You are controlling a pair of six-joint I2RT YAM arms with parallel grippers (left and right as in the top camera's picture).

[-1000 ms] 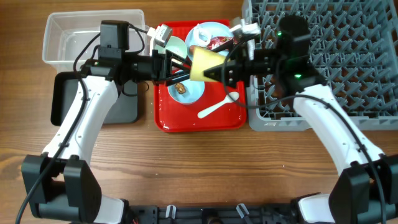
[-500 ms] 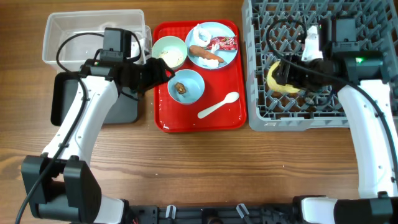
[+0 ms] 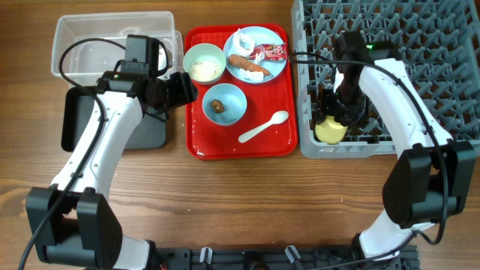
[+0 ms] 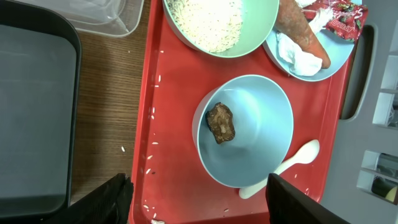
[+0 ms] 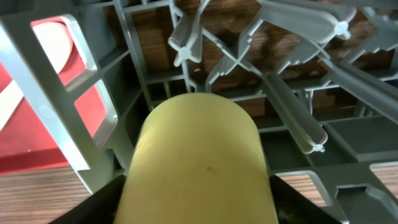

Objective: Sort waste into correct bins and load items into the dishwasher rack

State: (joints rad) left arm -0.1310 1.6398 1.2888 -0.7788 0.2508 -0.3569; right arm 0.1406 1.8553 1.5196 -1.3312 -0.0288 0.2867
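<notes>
The small yellow cup (image 3: 331,132) (image 5: 199,162) lies in the front-left corner of the grey dishwasher rack (image 3: 420,67), with my right gripper (image 3: 335,120) (image 5: 196,208) opening around it. My left gripper (image 3: 187,88) (image 4: 199,199) hangs open and empty over the red tray's (image 3: 225,146) left edge. Just ahead of it is the light blue bowl (image 4: 255,137) with a brown lump (image 4: 221,121). The pale green bowl (image 3: 204,63) holds rice. On the light blue plate (image 3: 268,71) lie tissue (image 4: 298,59), a carrot stick (image 4: 301,25) and a red wrapper (image 4: 339,15). A white spoon (image 3: 262,127) rests on the tray.
The clear tub (image 3: 90,45) stands at the back left, and the black tray (image 3: 75,127) lies in front of it, partly under my left arm. Loose rice grains are scattered on the red tray (image 4: 174,124). Upright pegs crowd round the cup (image 5: 292,124).
My right arm has carried the yellow cup from above the red tray into the rack and down to its front-left corner. My left gripper has drawn back to the tray's left edge.
</notes>
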